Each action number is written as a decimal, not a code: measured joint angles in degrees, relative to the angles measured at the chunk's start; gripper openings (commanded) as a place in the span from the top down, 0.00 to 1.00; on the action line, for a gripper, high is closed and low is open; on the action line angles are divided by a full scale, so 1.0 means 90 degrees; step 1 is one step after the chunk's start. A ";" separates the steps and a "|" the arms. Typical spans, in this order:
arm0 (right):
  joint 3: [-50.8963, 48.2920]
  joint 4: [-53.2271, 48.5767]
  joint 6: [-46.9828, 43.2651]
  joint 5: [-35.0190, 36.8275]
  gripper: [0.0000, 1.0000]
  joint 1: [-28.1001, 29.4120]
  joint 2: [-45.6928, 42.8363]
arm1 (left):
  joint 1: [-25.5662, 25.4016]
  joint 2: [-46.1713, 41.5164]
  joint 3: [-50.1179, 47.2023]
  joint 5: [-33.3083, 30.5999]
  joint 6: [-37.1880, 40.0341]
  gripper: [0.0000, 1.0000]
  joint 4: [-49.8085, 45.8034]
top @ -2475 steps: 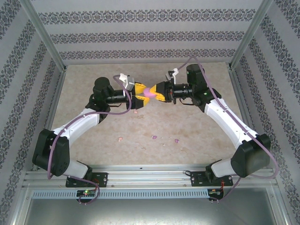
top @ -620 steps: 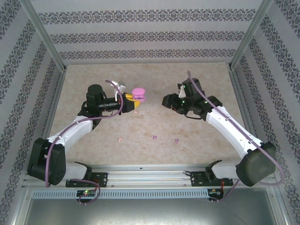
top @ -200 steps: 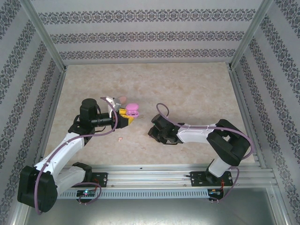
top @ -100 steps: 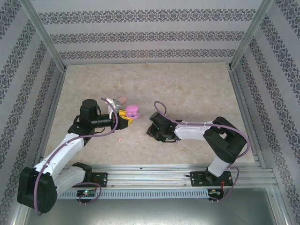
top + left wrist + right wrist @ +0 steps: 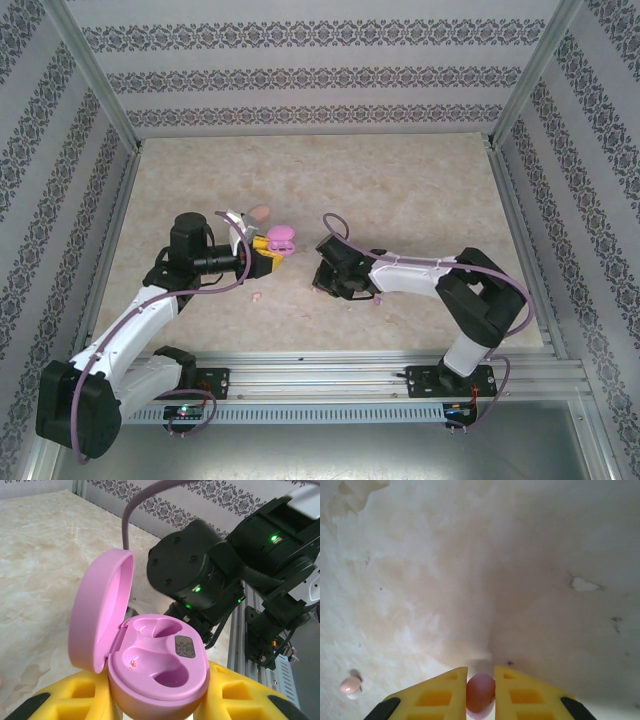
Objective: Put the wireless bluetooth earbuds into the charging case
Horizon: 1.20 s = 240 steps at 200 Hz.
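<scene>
The purple earbud [image 5: 480,694] sat pinched between the two yellow fingers [image 5: 436,692] of the right gripper [image 5: 481,680], which had closed on it from both sides. Whether the bud rested on the table [image 5: 400,190] or hung just clear of it could not be determined from the right wrist view. A pale pink earbud [image 5: 350,684] lay loose on the table to the left of that gripper, well apart from it. In the top view, a second purple earbud [image 5: 378,302] lay on the table just beside the right arm [image 5: 405,272], on its near side.

The charging case [image 5: 160,665], a purple-pink oval, was clamped at its base by the left gripper [image 5: 157,707]. Its lid [image 5: 102,615] stood hinged open to the left. Both moulded wells [image 5: 167,672] inside were empty. The case opening faced the right arm's black wrist, which stood close in front of it with green lights lit.

In the top view, a salmon-pink case [image 5: 260,212] lay on the table just behind the left gripper, farther from the bases.
</scene>
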 measured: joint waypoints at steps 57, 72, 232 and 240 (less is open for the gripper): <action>0.0017 -0.0959 -0.0665 0.0313 0.86 -0.0199 -0.1596 | 0.0000 0.0153 0.0000 0.0097 -0.0097 0.76 0.0338; 0.0046 -0.1253 -0.0855 0.0401 0.86 -0.0250 -0.1948 | 0.0000 0.0231 0.0000 0.0126 -0.0158 0.76 0.0537; 0.2040 -0.2625 -0.2501 -0.0245 0.86 -0.0121 -0.3298 | -0.0806 0.1103 0.0308 -0.0012 -0.0041 0.76 0.1841; 0.2169 -0.2640 -0.2557 -0.0287 0.86 -0.0092 -0.3215 | -0.0833 0.1107 0.0308 -0.0053 -0.0007 0.76 0.1838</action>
